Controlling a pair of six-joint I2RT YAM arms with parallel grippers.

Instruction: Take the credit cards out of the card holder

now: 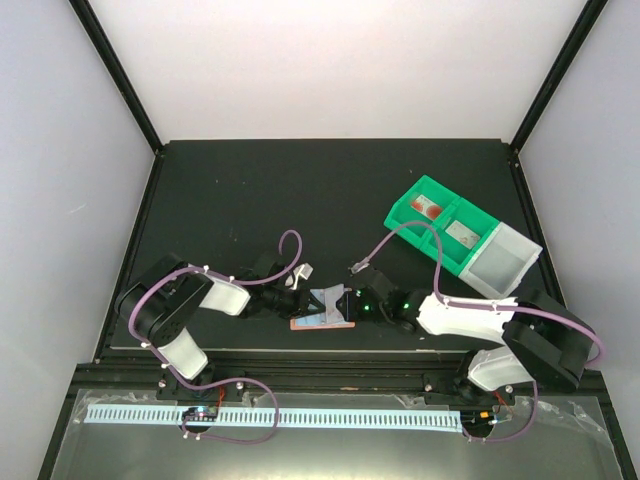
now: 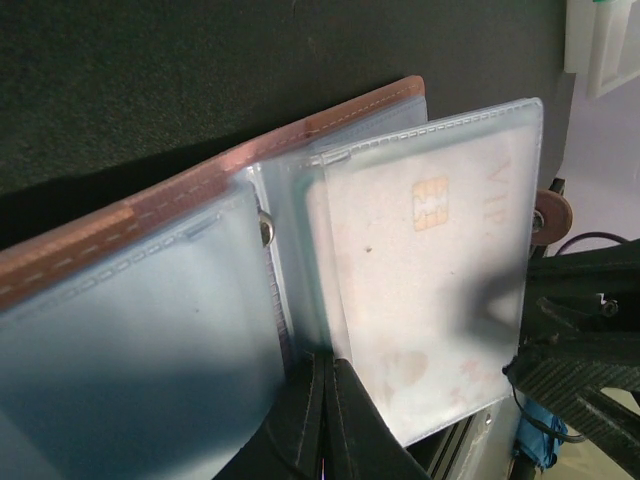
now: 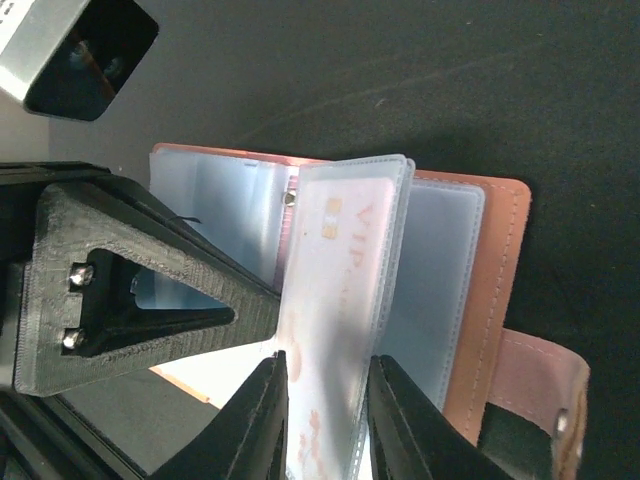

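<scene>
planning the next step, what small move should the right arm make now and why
Probably close the right gripper on the card marked VIP: its fingers sit open either side of that upright card, while the left gripper looks pinched on the card holder, steadying it.

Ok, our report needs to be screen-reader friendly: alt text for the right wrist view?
The spread fingers of the right gripper flank a clear sleeve holding a pale chip card marked VIP, raised from the open salmon-pink card holder lying on a dark table.
</scene>
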